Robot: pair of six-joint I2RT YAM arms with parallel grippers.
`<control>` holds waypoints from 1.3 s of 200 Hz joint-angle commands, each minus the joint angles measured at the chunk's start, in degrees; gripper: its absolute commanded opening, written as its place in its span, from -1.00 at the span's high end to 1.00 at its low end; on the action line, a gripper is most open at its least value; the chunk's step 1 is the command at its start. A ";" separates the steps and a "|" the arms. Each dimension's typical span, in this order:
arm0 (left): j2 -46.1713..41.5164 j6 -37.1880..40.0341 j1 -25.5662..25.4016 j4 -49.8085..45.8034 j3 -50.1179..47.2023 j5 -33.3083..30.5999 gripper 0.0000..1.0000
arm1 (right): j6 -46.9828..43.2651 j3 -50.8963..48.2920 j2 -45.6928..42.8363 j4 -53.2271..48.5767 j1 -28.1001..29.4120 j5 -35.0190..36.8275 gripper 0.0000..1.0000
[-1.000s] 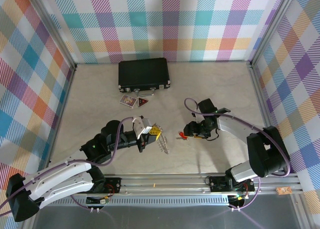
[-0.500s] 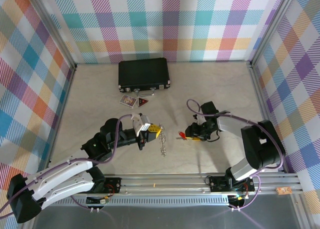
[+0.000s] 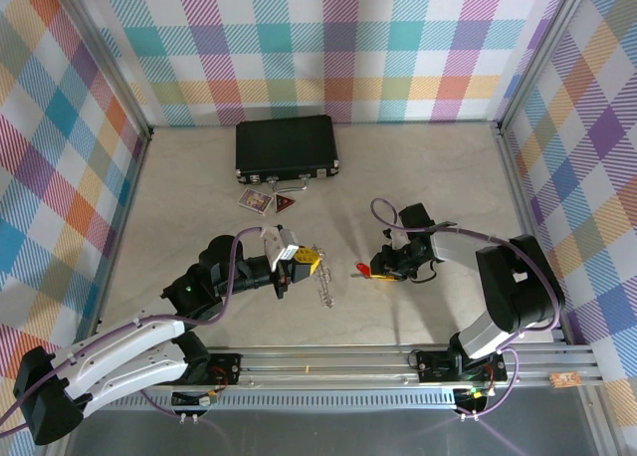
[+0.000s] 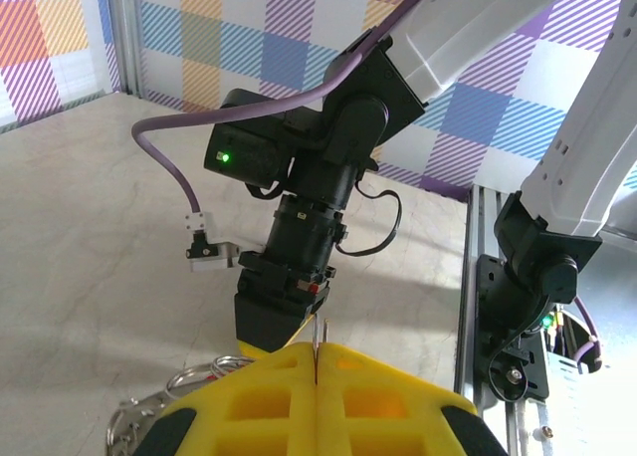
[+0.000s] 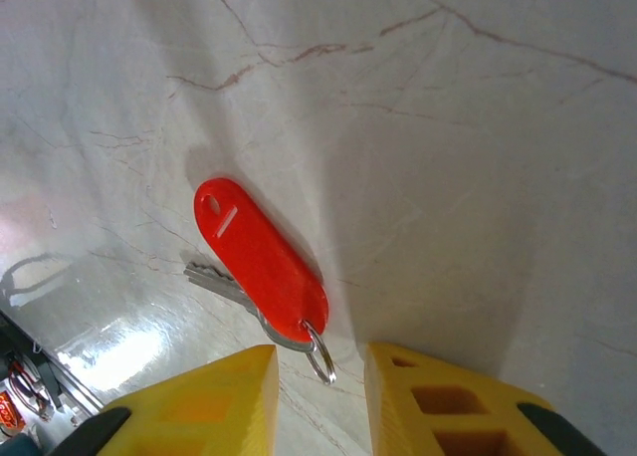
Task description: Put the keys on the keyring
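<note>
The keys (image 5: pixel 261 262), a red plastic tag over a silver key, lie flat on the marble table, with their small split ring pointing toward my right gripper (image 5: pixel 320 376). That gripper is open, its yellow fingers (image 5: pixel 209 396) standing either side of the split ring without touching it. In the top view the keys (image 3: pixel 361 271) lie just left of the right gripper (image 3: pixel 384 268). My left gripper (image 3: pixel 307 262) is shut on the keyring (image 3: pixel 323 289), which dangles below it. In the left wrist view a thin wire pokes out between the shut fingers (image 4: pixel 279 396), and ring loops of the keyring (image 4: pixel 189 381) show at lower left.
A black case (image 3: pixel 287 147) sits at the back of the table, with one small card (image 3: pixel 256 199) and a red triangular card (image 3: pixel 286 203) in front of it. The right arm's wrist (image 4: pixel 299 247) hangs close ahead of the left gripper. An aluminium rail (image 3: pixel 328 361) runs along the near edge.
The right gripper's fingers have narrowed around the keys' split ring and dropped close to the table. The left gripper has shifted slightly with the keyring.
</note>
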 commanded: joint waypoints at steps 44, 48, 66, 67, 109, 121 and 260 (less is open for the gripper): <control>-0.17 -0.74 1.14 3.77 -0.15 1.83 1.00 | -1.17 -0.76 1.79 0.35 0.05 -2.20 0.53; -0.10 -0.81 1.14 3.88 -0.16 1.83 1.00 | -1.17 -0.70 1.86 0.46 0.05 -2.19 0.54; 0.04 -0.86 1.19 3.98 -0.15 2.04 1.00 | -1.30 -0.61 2.03 0.53 0.05 -2.52 0.56; 0.08 -0.84 1.18 3.98 -0.15 2.04 1.00 | -1.41 -0.59 2.04 0.49 0.05 -2.52 0.57; -0.23 -0.94 1.45 3.98 -0.14 2.38 1.00 | -1.59 -0.62 1.96 0.37 0.05 -2.46 0.65; -0.22 -0.99 1.44 3.89 -0.15 2.35 1.00 | -1.48 -0.66 1.96 0.53 0.05 -2.53 0.68; -0.42 -1.42 1.52 3.11 0.61 3.64 1.00 | -2.13 -2.27 -2.00 2.64 1.07 -4.00 0.91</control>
